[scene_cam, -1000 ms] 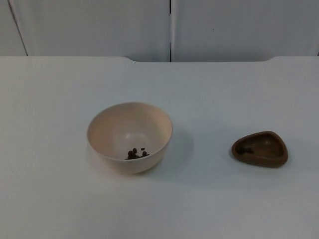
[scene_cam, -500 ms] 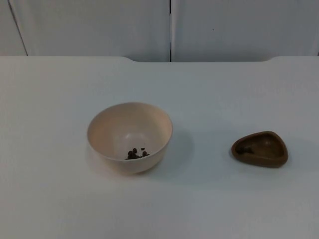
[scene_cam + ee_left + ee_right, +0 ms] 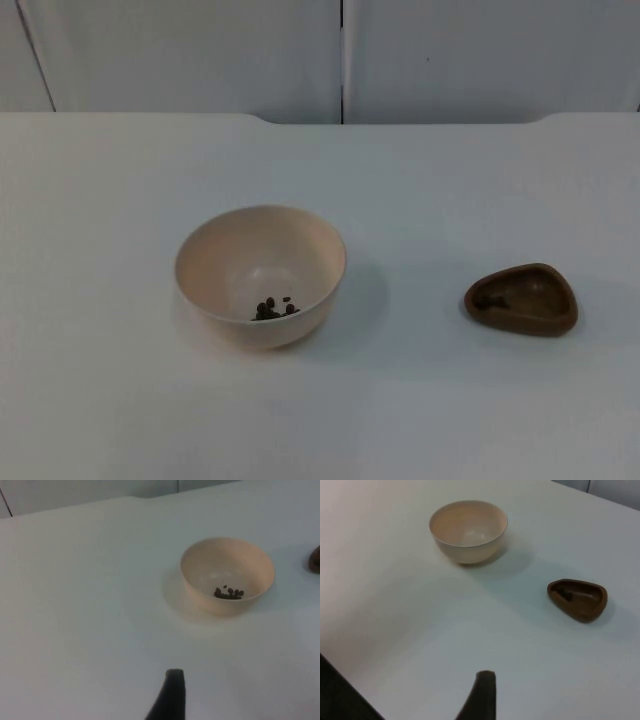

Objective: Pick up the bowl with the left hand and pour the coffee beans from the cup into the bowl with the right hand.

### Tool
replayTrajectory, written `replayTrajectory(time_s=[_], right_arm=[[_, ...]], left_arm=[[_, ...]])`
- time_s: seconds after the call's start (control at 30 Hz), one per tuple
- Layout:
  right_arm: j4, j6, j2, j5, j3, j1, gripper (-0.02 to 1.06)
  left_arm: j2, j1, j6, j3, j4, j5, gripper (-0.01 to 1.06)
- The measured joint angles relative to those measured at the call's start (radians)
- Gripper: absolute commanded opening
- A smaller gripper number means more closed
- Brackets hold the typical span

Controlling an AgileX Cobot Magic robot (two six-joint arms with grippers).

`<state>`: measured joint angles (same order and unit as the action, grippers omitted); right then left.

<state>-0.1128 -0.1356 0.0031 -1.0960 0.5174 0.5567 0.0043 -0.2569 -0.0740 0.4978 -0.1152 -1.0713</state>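
Observation:
A cream bowl (image 3: 260,275) stands upright on the white table, left of centre, with a few dark coffee beans (image 3: 272,309) in its bottom. To its right sits a small brown, rounded-triangle cup (image 3: 521,299) holding a couple of beans (image 3: 490,300). The left gripper (image 3: 170,696) hangs well back from the bowl (image 3: 227,575), with the beans (image 3: 229,593) in sight. The right gripper (image 3: 481,695) also waits far back from the cup (image 3: 577,599) and the bowl (image 3: 468,530). Neither touches anything.
The white table top (image 3: 450,190) ends at the grey partition wall (image 3: 340,55) behind. A dark edge of the table (image 3: 340,700) lies near the right gripper. Bowl and cup stand about a bowl's width apart.

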Motion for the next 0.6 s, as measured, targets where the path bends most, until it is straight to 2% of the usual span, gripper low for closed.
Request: replayTrajectory(time_s=[0.37,0.6], right_arm=[[0.0,0.0,0.0,0.0,0.0,0.0,0.77],[0.0,0.0,0.0,0.0,0.0,0.0,0.77]], left_arm=[[0.0,0.0,0.022,0.0,0.014,-0.002,0.77],[0.0,0.0,0.047,0.0,0.029,-0.002,1.04]])
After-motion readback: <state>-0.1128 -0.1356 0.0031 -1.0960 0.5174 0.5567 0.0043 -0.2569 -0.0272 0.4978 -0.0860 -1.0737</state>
